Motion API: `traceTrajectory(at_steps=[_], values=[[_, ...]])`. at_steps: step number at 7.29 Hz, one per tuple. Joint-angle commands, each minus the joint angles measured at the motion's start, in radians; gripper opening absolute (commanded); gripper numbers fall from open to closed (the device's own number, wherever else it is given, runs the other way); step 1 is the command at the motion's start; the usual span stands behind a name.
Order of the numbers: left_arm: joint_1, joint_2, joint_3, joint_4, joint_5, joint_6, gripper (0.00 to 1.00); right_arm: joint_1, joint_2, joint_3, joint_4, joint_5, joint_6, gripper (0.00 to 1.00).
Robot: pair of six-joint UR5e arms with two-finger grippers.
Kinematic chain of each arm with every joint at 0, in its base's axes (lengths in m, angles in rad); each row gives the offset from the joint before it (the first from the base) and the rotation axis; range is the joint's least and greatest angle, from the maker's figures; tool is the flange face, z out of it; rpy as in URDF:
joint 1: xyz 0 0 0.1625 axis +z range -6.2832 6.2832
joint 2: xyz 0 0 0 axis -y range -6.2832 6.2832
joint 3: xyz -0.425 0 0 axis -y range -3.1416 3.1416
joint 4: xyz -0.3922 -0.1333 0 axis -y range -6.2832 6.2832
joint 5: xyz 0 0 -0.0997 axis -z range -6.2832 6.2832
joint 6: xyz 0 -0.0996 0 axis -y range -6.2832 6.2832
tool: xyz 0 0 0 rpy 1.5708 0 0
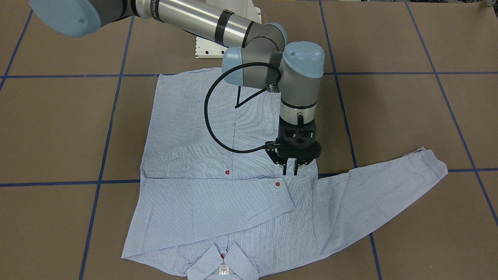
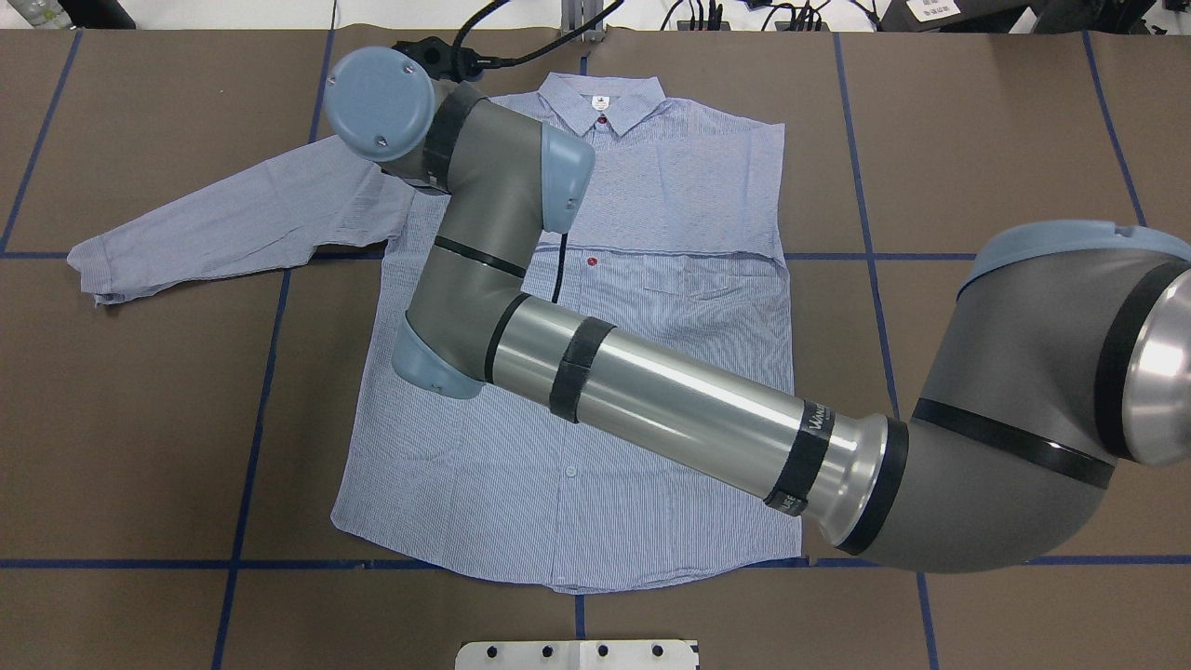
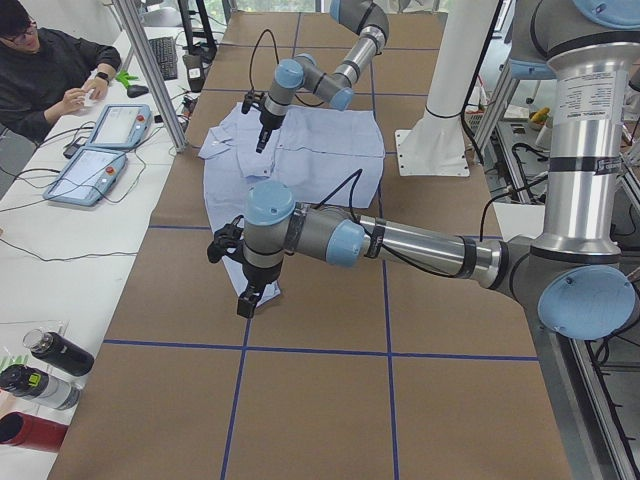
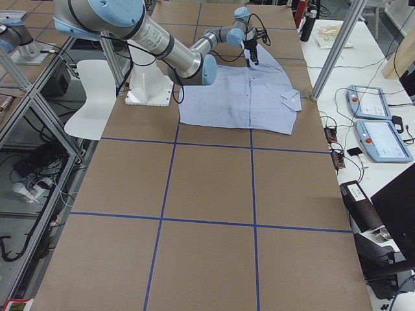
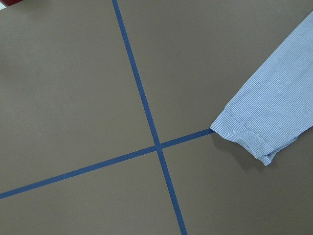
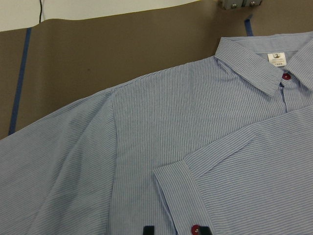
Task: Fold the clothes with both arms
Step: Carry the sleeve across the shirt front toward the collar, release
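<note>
Shows shirt [image 1: 194,155] flat and front up on surface [image 1: 58,128], long axis straight away from the robot, hem nearest it, collar [image 1: 239,262] pointing to the far side. Has folded sleeve [image 1: 210,206] laid across the chest and other sleeve [image 1: 381,186] stretched toward the robot's left. Puts right end effector [image 1: 290,170] just above folded cuff [image 1: 282,194], fingers slightly parted, gripping nothing. Places left end effector [image 3: 245,300] near outstretched cuff [image 5: 244,137]; cannot tell whether parted or closed.

Shirt [image 1: 186,128] on table [image 1: 58,136], one sleeve [image 1: 210,206] across chest, other sleeve [image 1: 381,186] out sideways, R end effector [image 1: 290,168] above cuff [image 1: 282,193]
</note>
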Motion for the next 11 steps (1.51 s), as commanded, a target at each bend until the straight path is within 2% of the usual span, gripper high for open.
traceTrajectory(at_steps=[1, 2, 3, 4, 6, 7, 9, 11], values=[[0.005, -0.010, -0.008, -0.023, 0.000, 0.001, 1.00, 0.027, 0.026, -0.014, -0.005, 0.041, 0.026, 0.98], [0.006, -0.014, -0.006, -0.076, 0.000, -0.004, 1.00, 0.093, 0.006, -0.009, -0.012, 0.160, 0.014, 0.99], [0.032, -0.014, 0.009, -0.137, 0.000, -0.004, 1.00, 0.136, -0.052, 0.032, -0.015, 0.237, -0.019, 0.99], [0.081, -0.014, 0.059, -0.252, 0.002, -0.025, 1.00, 0.156, -0.160, 0.146, -0.014, 0.245, -0.068, 0.99], [0.129, -0.014, 0.273, -0.610, 0.003, -0.338, 1.00, 0.250, -0.319, 0.314, -0.049, 0.356, -0.188, 1.00], [0.170, -0.013, 0.325, -0.718, 0.009, -0.495, 1.00, 0.283, -0.394, 0.403, -0.081, 0.371, -0.252, 1.00], [0.209, 0.005, 0.346, -0.782, 0.002, -0.698, 1.00, 0.365, -0.582, 0.573, -0.081, 0.443, -0.389, 1.00], [0.307, 0.007, 0.350, -0.806, 0.014, -0.859, 1.00, 0.435, -0.746, 0.694, -0.071, 0.513, -0.501, 1.00]])
